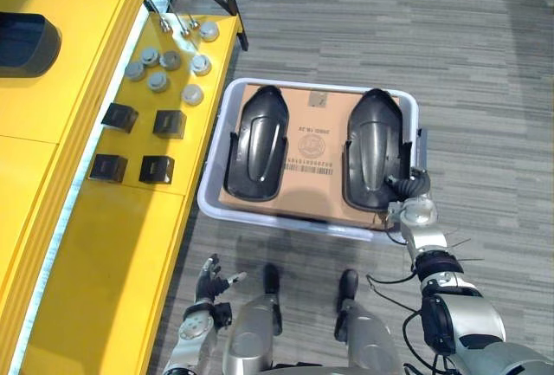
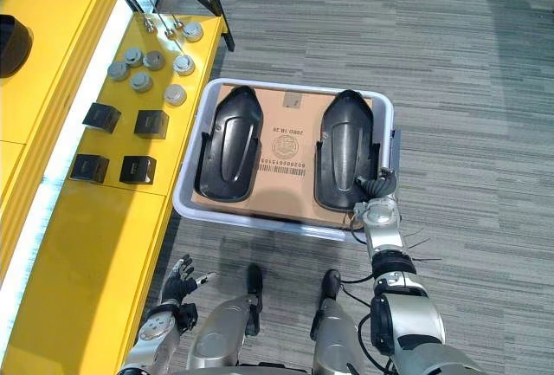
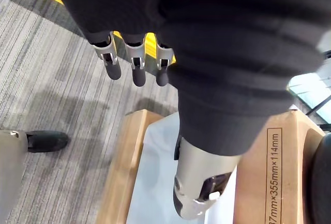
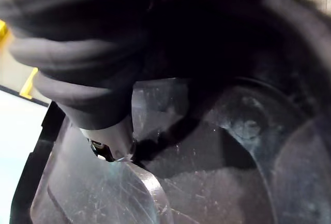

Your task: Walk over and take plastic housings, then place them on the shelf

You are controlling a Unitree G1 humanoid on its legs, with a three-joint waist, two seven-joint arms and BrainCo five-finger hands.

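Right robot hand (image 1: 405, 185) at glossy black oval housing (image 1: 372, 137) rim.

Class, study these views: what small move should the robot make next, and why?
Probably grasp and lift the right housing with the right robot hand: that hand sits at its near end, and both it and the left housing lie in the tray.

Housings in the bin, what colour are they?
Both housings are glossy black, lying on brown cardboard. The left eye view shows it best.

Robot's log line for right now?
right hand: at right plastic housing | left hand: open, idle | left plastic housing: in bin
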